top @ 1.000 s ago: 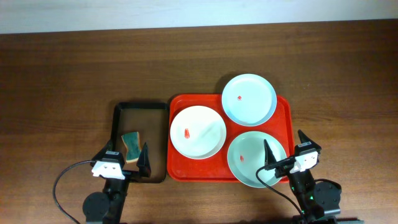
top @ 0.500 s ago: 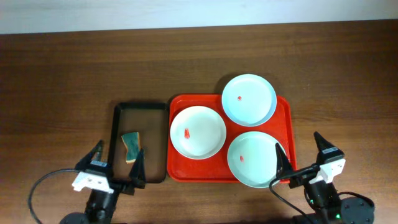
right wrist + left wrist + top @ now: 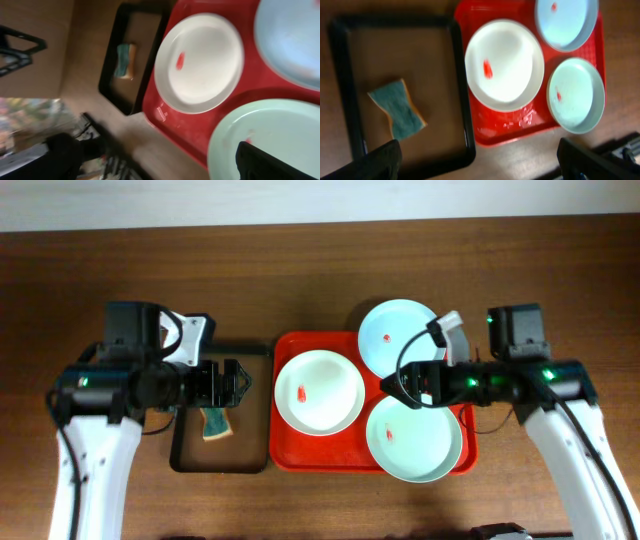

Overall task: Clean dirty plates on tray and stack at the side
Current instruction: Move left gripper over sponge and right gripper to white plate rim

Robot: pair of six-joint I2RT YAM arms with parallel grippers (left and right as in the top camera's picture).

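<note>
Three plates lie on the red tray (image 3: 292, 456): a white plate (image 3: 318, 390) with a red smear at the left, a pale blue plate (image 3: 400, 338) with a red dot at the back right, and a pale mint plate (image 3: 415, 438) with a red dot at the front right. My left gripper (image 3: 225, 383) is open and empty, high above the black tray, left of the white plate. My right gripper (image 3: 400, 392) is open and empty, high above the red tray between the plates. The left wrist view shows the white plate (image 3: 504, 65), blue plate (image 3: 565, 22), mint plate (image 3: 576, 95) and its open gripper (image 3: 480, 165). The right wrist view shows the white plate (image 3: 200, 62), mint plate (image 3: 270, 135) and its open gripper (image 3: 165, 160).
A narrow black tray (image 3: 180, 460) sits left of the red tray and holds a green and tan sponge (image 3: 213, 423). The sponge also shows in the left wrist view (image 3: 397, 107) and the right wrist view (image 3: 125, 61). Bare wooden table surrounds both trays.
Both arms have risen from the table's front edge and reached forward. The left gripper now hangs over the black tray, the right over the red tray. The plates and sponge have not moved.
</note>
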